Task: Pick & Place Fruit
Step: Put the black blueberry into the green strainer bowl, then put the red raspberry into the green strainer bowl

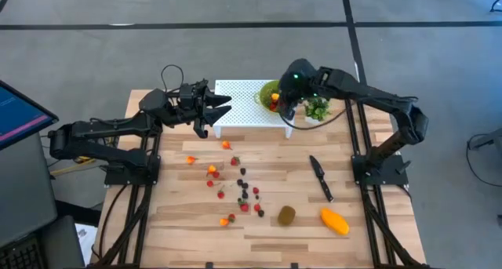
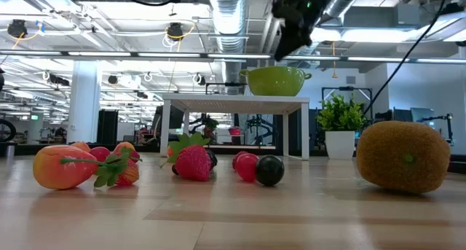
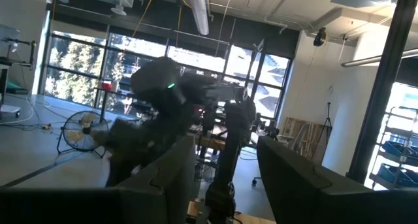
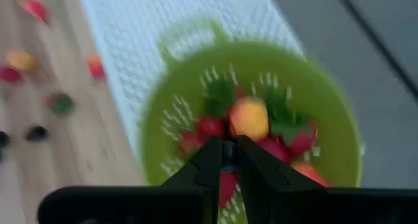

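Observation:
Small red, orange and dark berry pieces (image 1: 239, 192) lie scattered on the wooden table, with the brown kiwi (image 1: 286, 215) and the orange-yellow mango (image 1: 335, 221) near the front edge. A green colander (image 4: 248, 113) holding several fruit pieces stands on a white perforated stand (image 1: 243, 104). My right gripper (image 4: 228, 149) hovers over the colander with its fingers close together around a small dark piece. My left gripper (image 1: 224, 105) is open, level above the stand's left end, touching nothing. My right gripper pinches a small dark berry-like piece (image 4: 228, 155) between its two fingertips, coming from above and pointing down. The piece is held clear above the fruit in the colander. The view is blurred, so I cannot name the part.
A slim black knife (image 1: 320, 177) lies on the table right of the berries. A small green potted plant (image 1: 316, 110) stands beside the stand's right end, under my right arm. Bare wood shows along the table's left side and near edge.

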`<state>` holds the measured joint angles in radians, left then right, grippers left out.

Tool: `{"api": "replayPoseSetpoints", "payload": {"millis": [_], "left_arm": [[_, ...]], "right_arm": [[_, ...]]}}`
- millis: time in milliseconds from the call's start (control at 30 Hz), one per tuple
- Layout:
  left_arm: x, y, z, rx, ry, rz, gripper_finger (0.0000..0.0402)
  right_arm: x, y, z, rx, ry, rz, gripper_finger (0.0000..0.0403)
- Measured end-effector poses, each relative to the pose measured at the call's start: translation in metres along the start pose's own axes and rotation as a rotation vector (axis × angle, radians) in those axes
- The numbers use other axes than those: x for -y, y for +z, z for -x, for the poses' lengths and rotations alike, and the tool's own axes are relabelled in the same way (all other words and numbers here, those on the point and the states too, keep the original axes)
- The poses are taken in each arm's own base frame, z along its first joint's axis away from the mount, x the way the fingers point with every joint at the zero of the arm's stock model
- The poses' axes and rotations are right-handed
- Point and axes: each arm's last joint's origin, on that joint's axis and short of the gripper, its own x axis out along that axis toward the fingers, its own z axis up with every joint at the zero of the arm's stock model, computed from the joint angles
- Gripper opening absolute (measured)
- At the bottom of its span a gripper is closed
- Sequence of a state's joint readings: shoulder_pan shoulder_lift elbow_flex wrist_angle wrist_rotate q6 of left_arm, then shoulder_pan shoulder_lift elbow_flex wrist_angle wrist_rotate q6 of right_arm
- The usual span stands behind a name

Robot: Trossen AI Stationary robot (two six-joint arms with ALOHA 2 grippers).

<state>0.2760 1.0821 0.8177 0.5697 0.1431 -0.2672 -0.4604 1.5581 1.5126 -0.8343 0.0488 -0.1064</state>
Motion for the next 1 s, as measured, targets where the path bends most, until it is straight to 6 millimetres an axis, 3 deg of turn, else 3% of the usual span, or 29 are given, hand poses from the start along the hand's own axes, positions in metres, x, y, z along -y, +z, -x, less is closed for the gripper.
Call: {"api": "replayPoseSetpoints", "payload": {"millis": [233, 467, 1000], "left_arm": [[0.000, 0.000, 0.000, 0.000, 0.000, 0.000, 0.0159], [0.000, 0.000, 0.000, 0.000, 0.000, 0.000, 0.0159], [0.000, 0.000, 0.000, 0.000, 0.000, 0.000, 0.0159]], "right_arm": [[0.021, -0.014, -0.024, -0.153, -0.010, -0.046, 0.0035], [0.025, -0.014, -0.040, -0.182, -0.010, -0.060, 0.0052], [0.024, -0.008, -0.028, -0.102, -0.017, -0.063, 0.0115]]}}
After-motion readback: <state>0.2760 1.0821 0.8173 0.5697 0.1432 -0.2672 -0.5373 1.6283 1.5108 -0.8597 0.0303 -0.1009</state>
